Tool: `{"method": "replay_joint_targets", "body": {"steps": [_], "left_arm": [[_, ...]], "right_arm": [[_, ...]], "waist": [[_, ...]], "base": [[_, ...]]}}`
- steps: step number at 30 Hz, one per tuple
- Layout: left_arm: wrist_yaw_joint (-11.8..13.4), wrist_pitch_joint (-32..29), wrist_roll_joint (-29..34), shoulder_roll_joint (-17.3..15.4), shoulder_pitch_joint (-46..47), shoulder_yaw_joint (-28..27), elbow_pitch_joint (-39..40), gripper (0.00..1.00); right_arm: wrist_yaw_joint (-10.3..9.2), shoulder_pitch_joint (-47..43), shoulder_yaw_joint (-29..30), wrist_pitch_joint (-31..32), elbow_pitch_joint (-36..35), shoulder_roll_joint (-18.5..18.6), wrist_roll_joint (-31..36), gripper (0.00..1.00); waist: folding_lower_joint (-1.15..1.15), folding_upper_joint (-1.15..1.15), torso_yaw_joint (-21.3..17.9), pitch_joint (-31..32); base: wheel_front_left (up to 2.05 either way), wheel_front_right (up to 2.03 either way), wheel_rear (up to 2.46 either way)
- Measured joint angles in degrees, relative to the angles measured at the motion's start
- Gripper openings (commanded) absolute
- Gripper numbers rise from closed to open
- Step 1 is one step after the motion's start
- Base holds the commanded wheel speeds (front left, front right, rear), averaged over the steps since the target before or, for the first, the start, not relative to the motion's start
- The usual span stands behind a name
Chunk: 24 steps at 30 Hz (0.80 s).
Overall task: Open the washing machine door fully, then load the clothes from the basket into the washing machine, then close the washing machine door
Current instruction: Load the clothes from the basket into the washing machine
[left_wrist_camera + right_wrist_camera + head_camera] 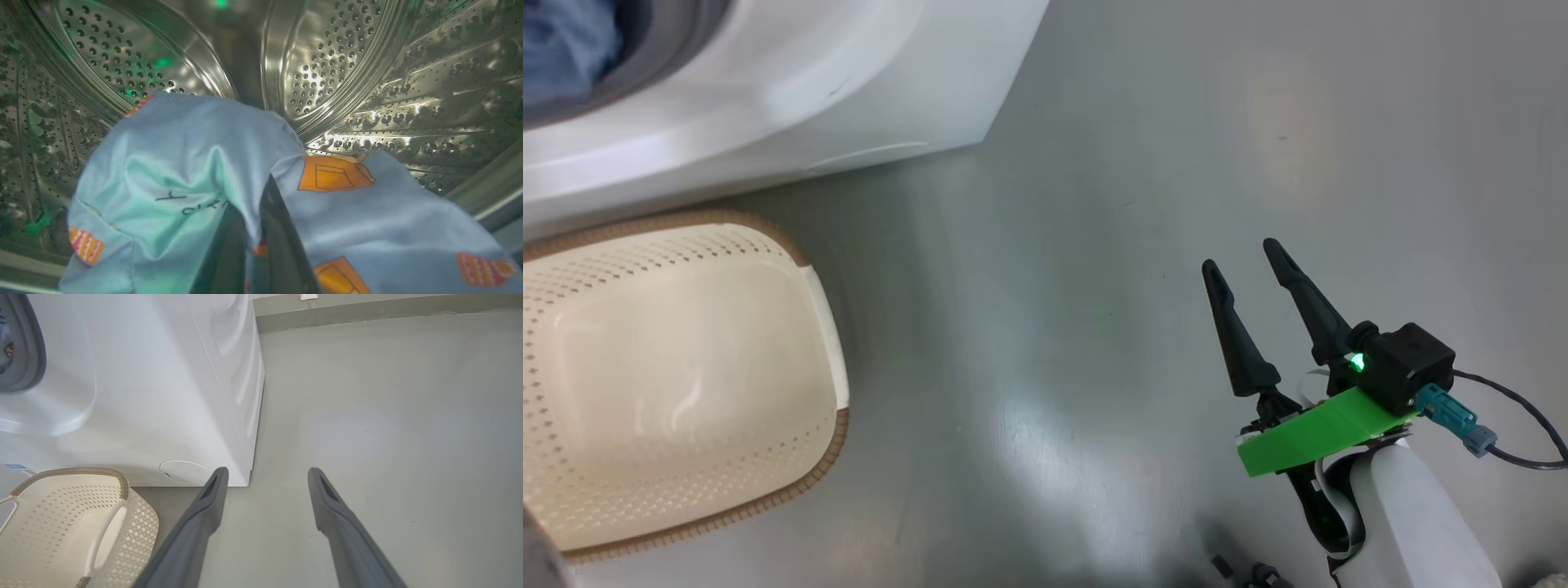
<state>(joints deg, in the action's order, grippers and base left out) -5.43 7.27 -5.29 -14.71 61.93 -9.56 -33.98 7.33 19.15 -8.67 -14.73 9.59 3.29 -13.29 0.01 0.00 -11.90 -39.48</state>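
The glossy grey floor (pixel 1094 245) is spreading beneath and ahead of the right end effector (pixel 1240 255), whose two long dark fingers are standing wide apart, gripping nothing and pointing forward above it. The white boxy washing machine (pixel 143 396) is standing ahead of and to the left of that end effector, its near bottom corner showing just beyond the left fingertip in the right wrist view, while its grey-blue rubber gasket (pixel 30 355) is curving far off to the left. Inside the machine, the perforated steel drum (pixel 347 61) is curving around the left end effector (pixel 251 212) above and on both sides. The cream plastic basket with perforated sides and a brown woven-look rim (pixel 825 457) is sitting on the floor well to the left of the right end effector, close in front of the machine. The light blue garment with orange-brown prints (pixel 184 155) is hanging inside the drum, draping over the left end effector, whose fingers are pressing together, clamped on a fold of the cloth that is bunching above their tips and spilling to either side. A green bracket (pixel 1315 429) is sitting just behind the right end effector's fingers. A round white flap (pixel 184 472) is showing low on the machine's front, just left of the right end effector's left fingertip.
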Motion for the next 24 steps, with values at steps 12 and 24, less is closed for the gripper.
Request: {"method": "replay_joint_targets", "body": {"steps": [12,24], "left_arm": [[-1.51,-7.88,-3.83,-2.78,11.9,2.99,-6.8,0.0],[-1.9,0.09,-5.54,-8.35,20.19,6.04,-1.45,0.0]], "right_arm": [[0.0,2.8,-1.63,0.0,-0.25,-0.05,-1.77,1.0],[0.0,6.74,-3.75,0.0,-0.41,-0.08,-6.62,1.0]], "waist": [[0.0,0.0,0.16,-4.32],[0.0,0.0,-1.82,-10.2]], "base": [[0.0,0.0,0.0],[0.0,0.0,0.0]]}}
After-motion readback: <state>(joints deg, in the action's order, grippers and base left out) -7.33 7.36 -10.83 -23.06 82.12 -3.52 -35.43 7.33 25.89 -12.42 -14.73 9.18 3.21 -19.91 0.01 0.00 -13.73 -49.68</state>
